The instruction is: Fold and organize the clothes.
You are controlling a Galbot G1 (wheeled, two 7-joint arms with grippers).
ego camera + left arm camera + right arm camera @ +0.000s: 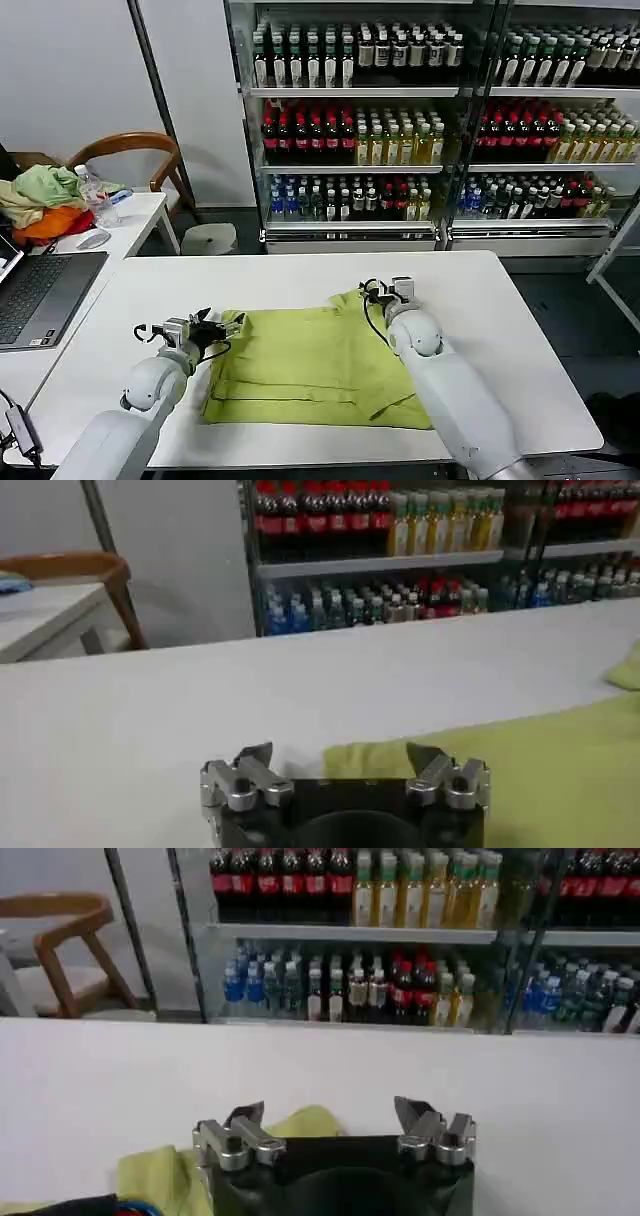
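The lime yellow-green short-sleeved cotton T-shirt (315,365) lies spread and partly folded at the middle of the white rectangular surface (300,275), its doubled edges stacked along the near side. We've got our left claw (235,322) low at the shirt's nine o'clock edge, up at that far corner; its fingers (255,757) stand wide apart with nothing between them, the cloth hem just ahead. Our right claw (387,291) sits at the shirt's one o'clock corner, where the fabric bunches up, jaws likewise spread wide and empty. We judge both are posted at the far corners so the next pinch can lift that edge evenly and carry it over in one fold. The heap of pale green and orange garments (42,203) waits at ten o'clock on the side desk.
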